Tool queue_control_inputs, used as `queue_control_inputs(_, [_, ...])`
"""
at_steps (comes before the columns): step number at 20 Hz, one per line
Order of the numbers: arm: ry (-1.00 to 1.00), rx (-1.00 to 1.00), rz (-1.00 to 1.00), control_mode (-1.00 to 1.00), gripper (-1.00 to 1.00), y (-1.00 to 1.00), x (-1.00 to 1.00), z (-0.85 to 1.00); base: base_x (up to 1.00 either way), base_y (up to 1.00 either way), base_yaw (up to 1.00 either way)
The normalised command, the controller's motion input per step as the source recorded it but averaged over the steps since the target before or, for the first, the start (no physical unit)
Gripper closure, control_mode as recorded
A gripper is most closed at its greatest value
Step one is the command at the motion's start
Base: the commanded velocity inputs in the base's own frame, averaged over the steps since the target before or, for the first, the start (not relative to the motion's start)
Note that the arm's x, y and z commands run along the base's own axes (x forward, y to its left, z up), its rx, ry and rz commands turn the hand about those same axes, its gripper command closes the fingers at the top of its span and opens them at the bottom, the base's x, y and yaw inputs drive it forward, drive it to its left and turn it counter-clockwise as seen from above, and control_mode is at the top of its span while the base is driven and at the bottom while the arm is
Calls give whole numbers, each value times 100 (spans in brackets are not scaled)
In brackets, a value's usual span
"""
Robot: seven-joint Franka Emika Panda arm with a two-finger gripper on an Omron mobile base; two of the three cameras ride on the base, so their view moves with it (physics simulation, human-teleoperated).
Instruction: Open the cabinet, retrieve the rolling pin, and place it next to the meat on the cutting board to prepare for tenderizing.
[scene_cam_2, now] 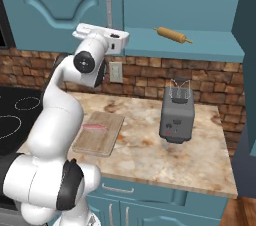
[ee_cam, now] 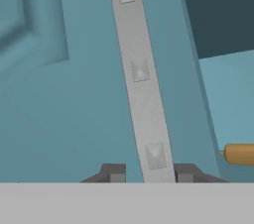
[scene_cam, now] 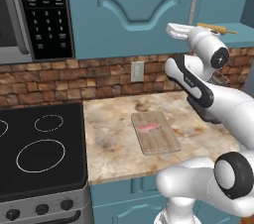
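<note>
Looking over the arm from the left base view, the cabinet (scene_cam: 134,5) has its left arched door closed, while the right side stands open onto a teal shelf where the rolling pin (scene_cam: 217,29) lies. The pincer (scene_cam: 173,29) is raised to the lower end of the silver bar handle (scene_cam: 192,2). Down on the mottled beige stone surface (scene_cam: 109,139), the cutting board (scene_cam: 155,132) carries the meat (scene_cam: 149,127), a flat pinkish steak with pale streaks. By my reading the opening step is partly done or underway; fetching and placing the pin are both left.

From the right base view, the rolling pin (scene_cam_2: 172,35) shows as a slim tan cylinder with thin handles, lying at a slant on the shelf, well apart from the cutting board (scene_cam_2: 98,132) and the meat (scene_cam_2: 94,127). A dark grey toaster (scene_cam_2: 177,112) stands on the surface (scene_cam_2: 150,160) to the board's right, before a rough brick backsplash.

Along the hand view, the handle (ee_cam: 141,84) runs as a flat brushed-metal strip between the two dark fingertips (ee_cam: 114,172), which sit close on either side. Whether they are clenched on it or only bracketing it, I cannot tell. One rounded end of the rolling pin (ee_cam: 239,153) peeks in at the right edge.
</note>
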Motion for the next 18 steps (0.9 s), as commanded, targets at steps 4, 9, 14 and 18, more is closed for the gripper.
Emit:
queue_control_inputs(4, [4,-1,0,-100,100,18,0,-6,0,0,0])
queue_control_inputs(9, [5,0,0,-100,100,31,6,-2,0,0,0])
queue_control_inputs(14, [-1,0,6,-100,100,38,-34,-4,0,0,0])
queue_control_inputs(18, [-13,0,6,-100,100,48,-90,-3,0,0,0])
